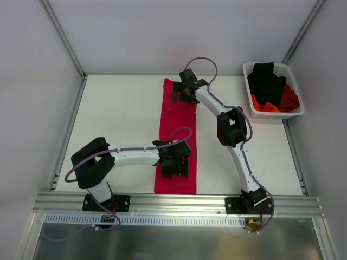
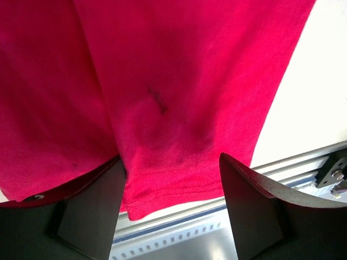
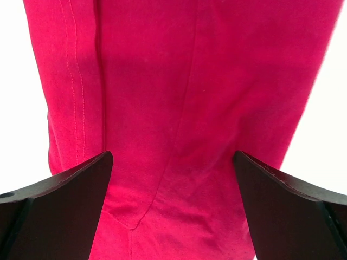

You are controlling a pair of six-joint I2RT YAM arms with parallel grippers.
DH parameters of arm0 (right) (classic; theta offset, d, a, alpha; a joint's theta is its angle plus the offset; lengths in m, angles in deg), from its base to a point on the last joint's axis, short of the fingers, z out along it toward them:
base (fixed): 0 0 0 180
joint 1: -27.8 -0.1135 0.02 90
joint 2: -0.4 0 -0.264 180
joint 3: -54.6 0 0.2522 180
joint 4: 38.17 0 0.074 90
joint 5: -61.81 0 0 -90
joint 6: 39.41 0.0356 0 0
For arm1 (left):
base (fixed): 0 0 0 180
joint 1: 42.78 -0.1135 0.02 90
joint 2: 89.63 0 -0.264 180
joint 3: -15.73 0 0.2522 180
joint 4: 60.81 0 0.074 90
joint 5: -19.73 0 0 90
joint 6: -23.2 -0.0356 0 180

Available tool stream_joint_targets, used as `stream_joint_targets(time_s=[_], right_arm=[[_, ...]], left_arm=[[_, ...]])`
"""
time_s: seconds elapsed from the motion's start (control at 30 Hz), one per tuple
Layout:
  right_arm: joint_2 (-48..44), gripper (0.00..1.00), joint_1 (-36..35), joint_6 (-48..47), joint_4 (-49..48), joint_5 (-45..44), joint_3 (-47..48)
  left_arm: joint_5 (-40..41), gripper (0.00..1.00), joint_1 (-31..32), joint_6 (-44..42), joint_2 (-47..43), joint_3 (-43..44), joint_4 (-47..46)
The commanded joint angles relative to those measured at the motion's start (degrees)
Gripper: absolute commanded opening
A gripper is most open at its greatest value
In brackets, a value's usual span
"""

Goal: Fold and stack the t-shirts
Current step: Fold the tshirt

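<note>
Both grippers stand spread with nothing pinched: your left gripper (image 1: 174, 162) over the near hem, your right gripper (image 1: 184, 88) wide over the far end. Under them the crimson-pink cloth t-shirt (image 1: 176, 116) lies as a long narrow strip on the white table (image 1: 124, 108). Close too shallow and you likely catch only the top layer — the fold peels open. Lift unevenly and the strip skews.

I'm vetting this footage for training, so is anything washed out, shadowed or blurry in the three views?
Top external view: evenly lit, crimson-pink cloth t-shirt sharp. Left wrist view: white table glares at right, shirt in focus. Right wrist view: table blown out white both sides, black fingers nearly featureless, dim shadow band across the shirt.
</note>
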Motion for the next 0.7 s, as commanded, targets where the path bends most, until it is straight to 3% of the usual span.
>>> stream_joint_targets(time_s=[0.0,0.37,0.53,0.67], right_arm=[[0.6,0.99,-0.3,1.3,1.0,2.4,3.1],[1.9,0.99,0.1,1.8,1.0,5.7,6.8],[-10.4,0.99,1.0,-0.5,0.7,12.7,5.9],[-23.2,0.99,4.2,-1.1,0.7,15.7,0.6]], left_arm=[[-0.4,0.70,0.7,3.3,-0.4,0.6,3.8],[2.4,0.69,3.4,2.9,-1.7,3.6,7.1],[9.9,0.75,2.5,-3.7,-7.3,9.0,8.6],[9.2,0.76,-4.7,-8.3,-16.5,8.4,8.8]])
